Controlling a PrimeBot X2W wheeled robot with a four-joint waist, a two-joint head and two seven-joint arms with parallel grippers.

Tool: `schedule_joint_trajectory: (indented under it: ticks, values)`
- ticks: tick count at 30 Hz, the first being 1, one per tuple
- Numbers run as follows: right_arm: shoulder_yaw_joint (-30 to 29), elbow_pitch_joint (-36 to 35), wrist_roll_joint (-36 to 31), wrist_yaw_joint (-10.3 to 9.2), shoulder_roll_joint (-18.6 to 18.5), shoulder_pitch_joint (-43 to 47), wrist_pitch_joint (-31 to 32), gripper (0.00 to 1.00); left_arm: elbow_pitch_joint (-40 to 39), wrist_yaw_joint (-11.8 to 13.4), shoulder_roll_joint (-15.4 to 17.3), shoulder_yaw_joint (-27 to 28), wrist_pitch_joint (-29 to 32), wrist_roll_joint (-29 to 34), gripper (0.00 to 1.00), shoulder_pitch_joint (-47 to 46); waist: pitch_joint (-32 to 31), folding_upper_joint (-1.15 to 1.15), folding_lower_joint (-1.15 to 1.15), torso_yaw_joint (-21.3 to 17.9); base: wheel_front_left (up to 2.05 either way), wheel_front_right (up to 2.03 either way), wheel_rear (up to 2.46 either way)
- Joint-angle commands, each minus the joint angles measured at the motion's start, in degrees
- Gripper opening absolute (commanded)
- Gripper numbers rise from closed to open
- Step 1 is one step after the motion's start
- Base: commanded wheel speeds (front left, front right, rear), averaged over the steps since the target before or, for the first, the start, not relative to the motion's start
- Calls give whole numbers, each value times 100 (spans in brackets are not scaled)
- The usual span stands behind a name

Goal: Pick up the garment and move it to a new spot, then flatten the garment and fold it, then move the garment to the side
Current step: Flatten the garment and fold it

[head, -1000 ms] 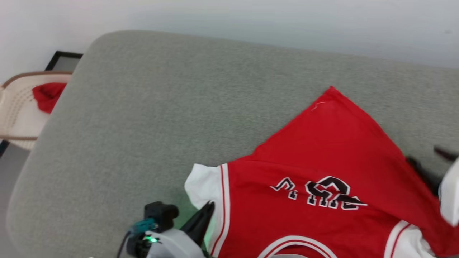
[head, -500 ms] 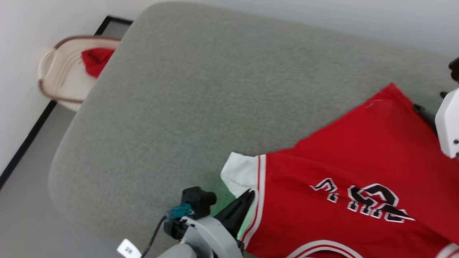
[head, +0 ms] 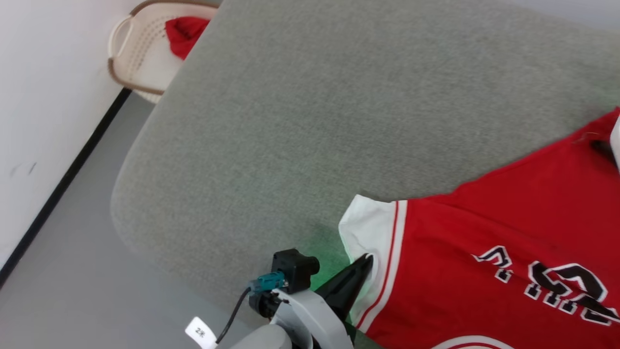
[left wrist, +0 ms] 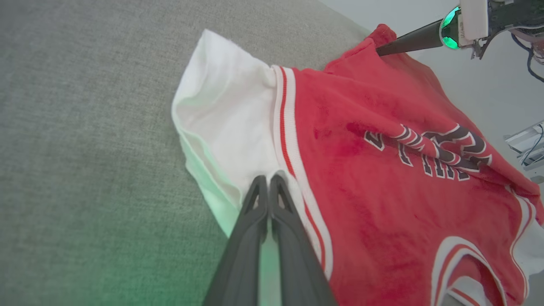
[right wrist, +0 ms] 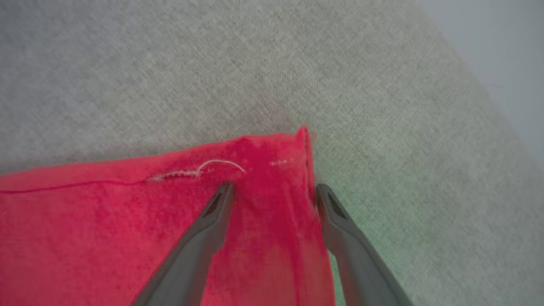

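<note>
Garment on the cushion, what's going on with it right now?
The left gripper is shut, pinching the garment at its white sleeve. The right gripper is open, its fingers straddling a red hem corner. The garment lies spread, numerals up, on the grey cushion, not yet folded.

bright, even light with faint green tints; right wrist view slightly blurred.
</note>
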Motion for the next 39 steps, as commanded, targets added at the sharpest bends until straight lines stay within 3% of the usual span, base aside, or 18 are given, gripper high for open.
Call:
schedule_joint_trajectory:
  ticks: [1, 7, 8, 9, 15, 24, 29, 35, 39]
  values:
    - [211, 168, 107, -2, -28, -65, 99, 100, 51, -51, -55, -12, -34, 28, 0, -98, 213, 0, 0, 217, 0, 0, 0]
    - [587, 708, 300, -6, 8, -66, 520, 100, 197, -117, -144, -14, -79, 26, 0, -109, 266, 0, 0, 296, 0, 0, 0]
    - [612, 847, 341, -6, 32, -68, 659, 68, 220, -128, -155, -6, -88, 21, 0, -109, 269, 0, 0, 298, 0, 0, 0]
    - [633, 967, 357, -7, 52, -69, 771, 0, 241, -130, -166, 3, -88, 18, 0, -109, 272, 0, 0, 297, 0, 0, 0]
    - [605, 1302, 330, -6, 131, -239, 1082, 0, 349, -170, -163, 49, -116, 17, 0, -119, 245, 0, 0, 241, 0, 0, 0]
    - [359, 1486, 351, -7, 447, -681, 704, 0, 342, -148, 99, 145, 133, -94, 0, -245, -12, 0, 0, -106, 0, 0, 0]
    - [362, 1267, 469, -5, 696, -962, 462, 0, -17, -1, 627, 218, 1049, -268, 0, -544, -384, 0, 0, -392, 0, 0, 0]
    - [552, 915, 488, -4, 757, -1087, 88, 0, -825, 275, 1619, 325, 2224, -162, 0, -1183, -879, 0, 0, -797, 0, 0, 0]
    - [643, 702, 548, -5, 734, -1169, -341, 0, -1172, 217, 2168, 401, 2827, -61, 0, -1721, -1206, 0, 0, -1038, 0, 0, 0]
